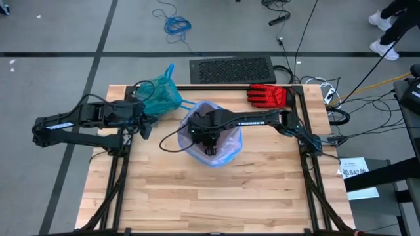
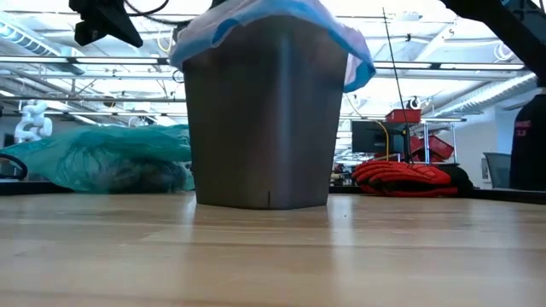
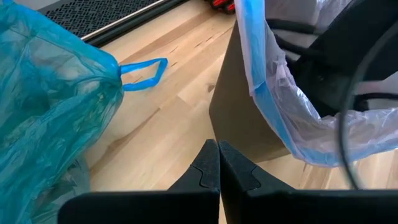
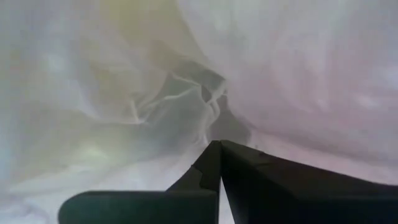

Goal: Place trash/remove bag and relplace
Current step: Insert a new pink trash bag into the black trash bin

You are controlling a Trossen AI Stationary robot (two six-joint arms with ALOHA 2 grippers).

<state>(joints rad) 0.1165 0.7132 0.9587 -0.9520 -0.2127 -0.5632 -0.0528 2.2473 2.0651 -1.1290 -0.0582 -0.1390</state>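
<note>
Wooden slatted table (image 1: pixel 216 196) under two dark arms. Grey plastic bin (image 2: pixel 260 128) near table centre, lined with pale pink-lilac translucent bag (image 1: pixel 231 145), blue edge folded over the rim. Right gripper (image 1: pixel 209 145) reaching down into the bin mouth, fingers (image 4: pixel 214 165) pressed together, nothing held; only crumpled pale liner visible around the tips in the right wrist view. Left gripper (image 1: pixel 146 129) just beside the bin on its left, above the tabletop, fingers (image 3: pixel 217 168) likewise closed tight and empty, pointing toward the bin wall. Thin translucent teal plastic bag (image 1: pixel 161 95) lying bunched on the table at the back left, near the left gripper but apart from it, a bright blue drawstring loop (image 3: pixel 144 73) sticking out toward the bin. Something dark and lumpy faintly visible through the teal plastic in the low view; contents not identifiable. Red-and-black glove (image 1: pixel 268 95) flat at the back right edge of the table, well apart from the bin.
</note>
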